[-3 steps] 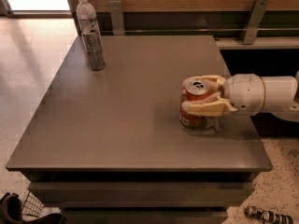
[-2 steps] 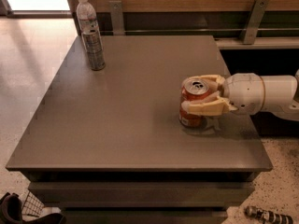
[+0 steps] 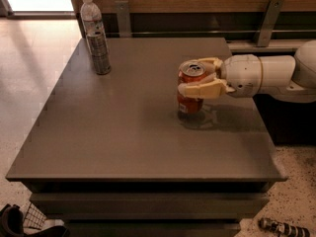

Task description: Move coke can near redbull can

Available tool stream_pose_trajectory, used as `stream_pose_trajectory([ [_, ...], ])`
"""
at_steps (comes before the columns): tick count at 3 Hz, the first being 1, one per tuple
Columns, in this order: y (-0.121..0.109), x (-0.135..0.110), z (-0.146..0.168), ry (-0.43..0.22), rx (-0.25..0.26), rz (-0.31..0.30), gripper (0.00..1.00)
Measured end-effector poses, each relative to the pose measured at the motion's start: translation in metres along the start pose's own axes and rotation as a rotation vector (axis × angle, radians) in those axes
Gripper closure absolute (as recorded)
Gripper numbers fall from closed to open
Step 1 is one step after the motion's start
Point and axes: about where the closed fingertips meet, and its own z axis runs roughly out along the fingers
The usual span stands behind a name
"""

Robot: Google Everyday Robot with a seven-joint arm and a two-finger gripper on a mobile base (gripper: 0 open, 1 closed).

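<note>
The coke can (image 3: 190, 94), red-orange with a silver top and pull tab, is right of the middle of the grey table (image 3: 123, 132). My gripper (image 3: 191, 76) reaches in from the right and is shut on the coke can, one finger in front of it and one behind. The can hangs upright, slightly above the tabletop, with its shadow under it. The redbull can (image 3: 100, 53), slim and silver-grey, stands upright at the table's far left corner, well to the left of the coke can.
A clear water bottle (image 3: 91, 15) with a white cap stands just behind the redbull can. A wooden wall with a rail and metal brackets (image 3: 269, 15) runs behind the table. A dark object (image 3: 22, 222) and a small bottle (image 3: 284, 227) lie on the floor.
My gripper has carried the coke can to the left and a little up off the table, closer to the redbull can. The redbull can and water bottle have not moved.
</note>
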Motion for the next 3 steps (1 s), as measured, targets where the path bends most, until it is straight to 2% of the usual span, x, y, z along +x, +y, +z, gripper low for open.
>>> stream_pose_trajectory([
  [1,-0.04,-0.023,0.035,0.021,0.001,0.012,1.0],
  [2,-0.095,-0.036,0.096,0.046,0.006,0.023,1.0],
  [3,-0.12,-0.037,0.127,0.047,-0.001,0.03,1.0],
])
